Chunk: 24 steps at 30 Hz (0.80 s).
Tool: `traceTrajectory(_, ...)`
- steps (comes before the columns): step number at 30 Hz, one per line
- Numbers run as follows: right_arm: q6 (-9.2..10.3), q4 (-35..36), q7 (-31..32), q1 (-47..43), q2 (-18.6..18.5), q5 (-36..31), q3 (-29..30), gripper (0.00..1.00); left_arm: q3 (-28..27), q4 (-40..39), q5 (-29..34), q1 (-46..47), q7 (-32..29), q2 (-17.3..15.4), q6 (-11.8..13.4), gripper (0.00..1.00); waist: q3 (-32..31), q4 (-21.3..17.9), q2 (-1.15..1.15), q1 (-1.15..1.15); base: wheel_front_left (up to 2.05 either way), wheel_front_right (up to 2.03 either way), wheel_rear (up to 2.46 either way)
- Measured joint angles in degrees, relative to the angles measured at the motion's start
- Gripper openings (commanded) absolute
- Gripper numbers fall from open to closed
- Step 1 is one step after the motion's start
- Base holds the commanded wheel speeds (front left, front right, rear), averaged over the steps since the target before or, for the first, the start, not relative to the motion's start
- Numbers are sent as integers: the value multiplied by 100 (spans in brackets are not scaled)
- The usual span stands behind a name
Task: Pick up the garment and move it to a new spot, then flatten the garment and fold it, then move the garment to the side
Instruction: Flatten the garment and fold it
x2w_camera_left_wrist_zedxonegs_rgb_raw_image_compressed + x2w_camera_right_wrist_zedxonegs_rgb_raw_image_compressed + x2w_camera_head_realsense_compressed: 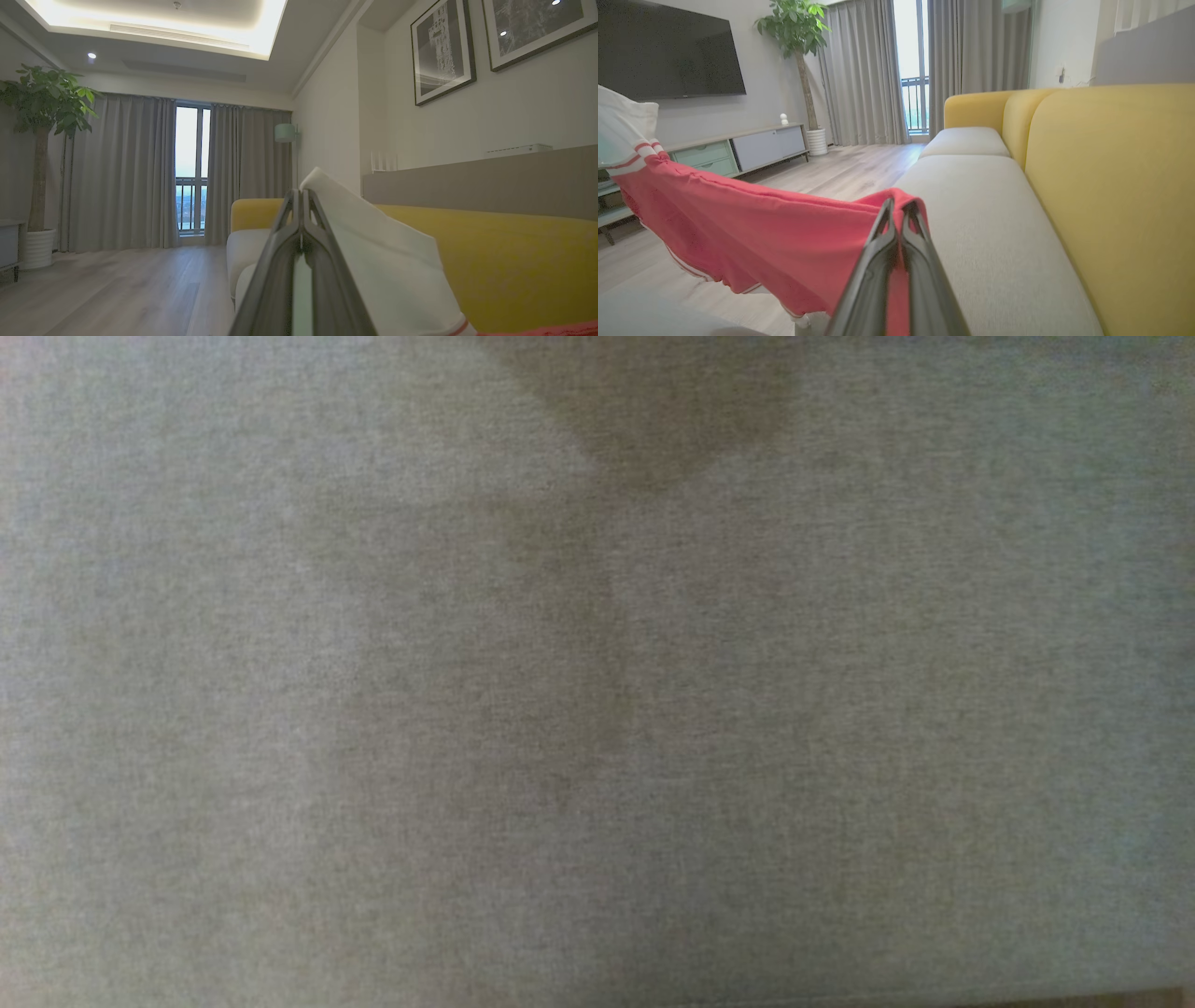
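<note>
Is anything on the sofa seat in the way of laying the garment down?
Nothing visible. The left gripper and right gripper each hold the garment in the air, and the grey seat cushion beside it has nothing lying on it.

I am looking into a living room in a home. I see a yellow sofa (1111, 186), a big TV (668, 51) on the wall, a tall plant (796, 23), long curtains (864, 74) and framed pictures (444, 51).
</note>
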<state>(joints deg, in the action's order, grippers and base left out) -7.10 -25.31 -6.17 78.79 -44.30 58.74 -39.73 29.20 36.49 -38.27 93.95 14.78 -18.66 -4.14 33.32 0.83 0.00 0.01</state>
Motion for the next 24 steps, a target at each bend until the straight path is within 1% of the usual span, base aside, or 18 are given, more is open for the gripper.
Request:
traceTrajectory(3,0,-129,-142,-26,1,87,-350,0,-149,-244,0,-599,-1,9,-98,0,73,60,0,0,0,0,0)
traceTrajectory(7,0,-286,-371,-345,-21,268,-748,0,-299,-836,-8,-1631,-1,8,-155,0,-45,84,0,-1,0,0,0)
traceTrajectory(10,0,-299,-550,-784,-171,515,-977,0,-354,-1423,-10,-2451,-1,-49,-192,0,-238,92,0,-2,0,0,0)
traceTrajectory(11,0,-299,-550,-784,-171,515,-977,0,-354,-1423,-10,-2451,-1,-49,-192,0,-238,92,0,-2,0,0,0)
traceTrajectory(13,0,-241,-638,-1112,-263,689,-1088,0,-389,-1879,-42,-3076,-1,-137,-181,0,-403,92,0,-2,0,0,0)
traceTrajectory(15,0,-127,-709,-1461,-371,846,-1170,0,-443,-2332,-177,-3739,-2,-280,-79,0,-585,88,0,-2,0,0,0)
traceTrajectory(19,0,130,-801,-2226,-617,1140,-1222,0,-516,-3264,-348,-5196,-124,-711,253,0,-974,76,1,-3,0,0,0)
traceTrajectory(24,0,434,-804,-3151,-814,1278,-1156,0,-527,-4320,-604,-6911,-235,-950,736,0,-1412,57,1,-4,0,0,0)
